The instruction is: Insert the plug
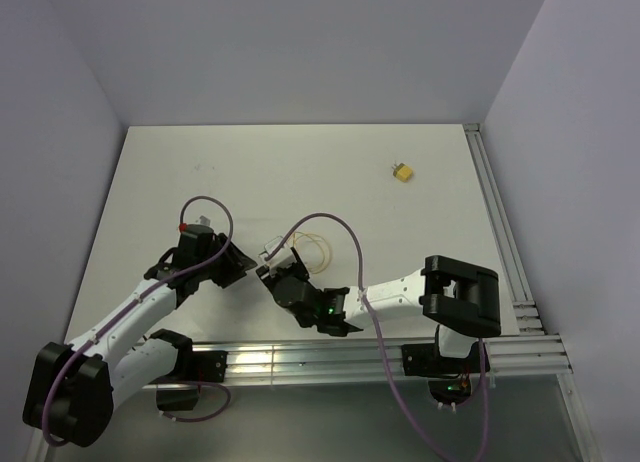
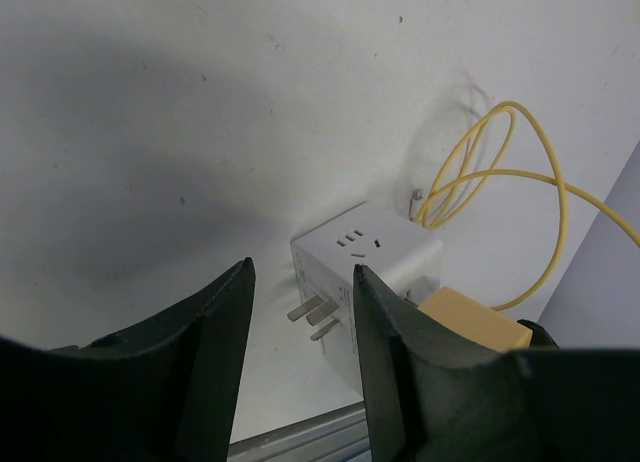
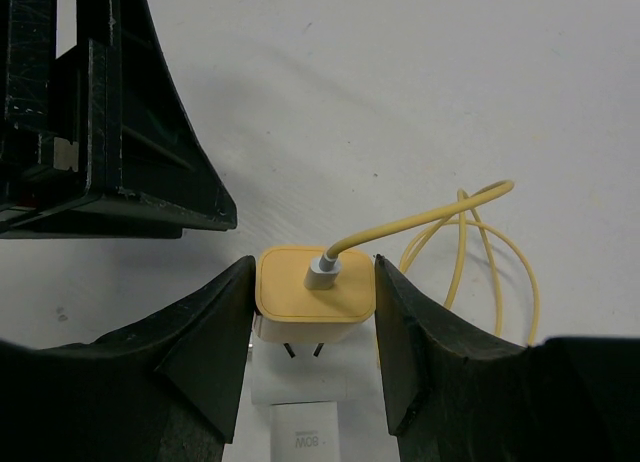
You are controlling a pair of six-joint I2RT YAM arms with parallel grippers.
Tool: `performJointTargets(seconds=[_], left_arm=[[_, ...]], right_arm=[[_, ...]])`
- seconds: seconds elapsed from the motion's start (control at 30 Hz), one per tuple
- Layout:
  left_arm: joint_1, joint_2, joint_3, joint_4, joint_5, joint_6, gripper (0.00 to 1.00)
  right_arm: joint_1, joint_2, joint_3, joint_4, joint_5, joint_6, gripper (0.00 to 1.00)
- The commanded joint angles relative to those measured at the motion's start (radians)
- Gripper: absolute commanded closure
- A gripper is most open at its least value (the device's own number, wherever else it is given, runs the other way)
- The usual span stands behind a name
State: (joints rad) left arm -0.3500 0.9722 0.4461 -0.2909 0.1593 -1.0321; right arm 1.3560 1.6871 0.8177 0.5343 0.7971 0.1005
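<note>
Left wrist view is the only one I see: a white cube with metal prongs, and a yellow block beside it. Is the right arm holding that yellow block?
Observer: Yes. In the right wrist view, the jaws of the right gripper press on both sides of the yellow block.
Operator: Are its pins inserted?
Observer: Not fully. Two dark pins show bare between it and the white cube.
Operator: Is there anything yellow elsewhere?
Observer: Yes. The top view shows the plug, tiny and without wire, lying alone at the far right, touched by neither arm.
</note>
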Motion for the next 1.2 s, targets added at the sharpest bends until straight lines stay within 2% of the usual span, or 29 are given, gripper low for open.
performJointTargets(seconds=[0.0, 0.17, 0.47, 0.6, 0.77, 1.03, 1.17], left_arm=[[0.006, 0.000, -0.004, 0.042, 0.016, 0.026, 0.51], [0.006, 0.002, -0.007, 0.045, 0.019, 0.026, 0.51], [0.006, 0.014, -0.009, 0.061, 0.028, 0.026, 0.52], [0.006, 0.010, -0.015, 0.067, 0.037, 0.021, 0.54], [0.006, -0.010, -0.023, 0.065, 0.034, 0.018, 0.54], [0.006, -0.010, -0.046, 0.094, 0.049, 0.006, 0.54], [0.006, 0.010, -0.060, 0.125, 0.066, -0.006, 0.55]], right_arm=[[0.008, 0.010, 0.023, 0.021, 0.044, -0.041, 1.00], [0.008, 0.016, 0.023, 0.023, 0.047, -0.076, 1.00], [0.009, 0.026, 0.001, 0.015, 0.036, -0.039, 1.00], [0.012, 0.037, 0.012, -0.066, 0.057, 0.091, 1.00], [0.049, 0.088, 0.000, -0.094, 0.089, 0.174, 1.00], [0.098, 0.103, -0.089, -0.043, 0.105, 0.131, 1.00], [0.100, 0.121, -0.106, -0.082, 0.099, 0.139, 1.00]])
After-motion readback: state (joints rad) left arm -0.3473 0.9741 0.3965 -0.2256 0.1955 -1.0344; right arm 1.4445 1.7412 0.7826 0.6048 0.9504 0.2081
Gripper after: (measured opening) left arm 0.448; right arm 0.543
